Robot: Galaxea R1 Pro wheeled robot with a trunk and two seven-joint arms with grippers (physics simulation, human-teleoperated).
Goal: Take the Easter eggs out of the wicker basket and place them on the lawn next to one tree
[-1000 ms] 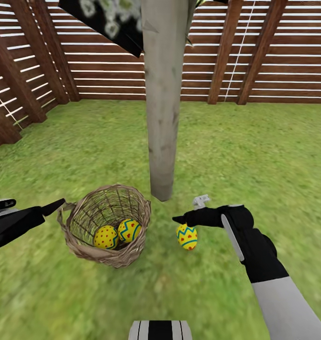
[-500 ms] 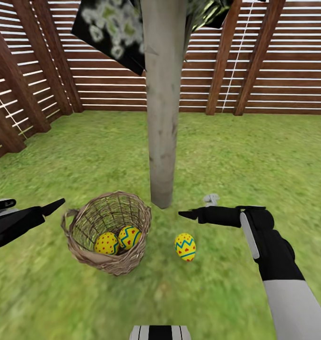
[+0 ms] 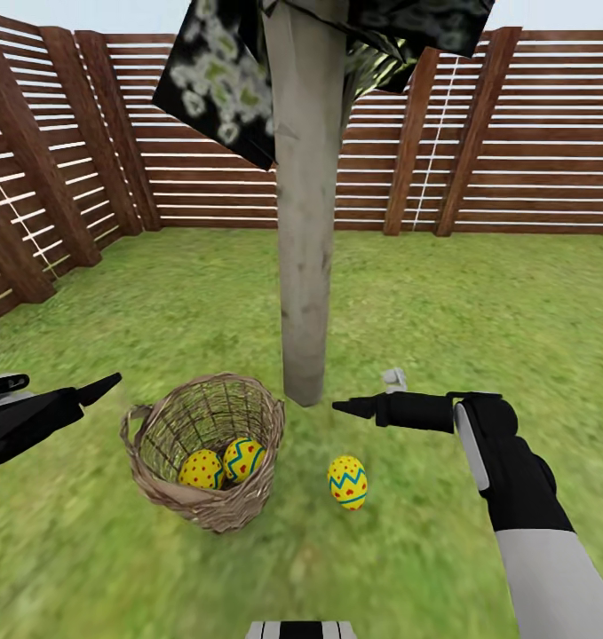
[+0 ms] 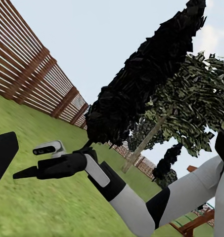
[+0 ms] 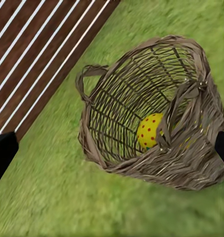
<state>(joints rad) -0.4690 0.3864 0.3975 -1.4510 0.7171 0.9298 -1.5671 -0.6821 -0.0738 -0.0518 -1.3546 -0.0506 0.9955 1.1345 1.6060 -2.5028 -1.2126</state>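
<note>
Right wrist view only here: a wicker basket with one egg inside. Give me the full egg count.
Observer: Two are in the wicker basket: a left egg and a right egg, side by side.
Operator: Locate the third.
Observer: The third egg lies on the lawn, outside the basket, near the foot of the tree trunk.
Operator: Report my right gripper.
Observer: The right gripper is open and empty, clear of that third egg.
</note>
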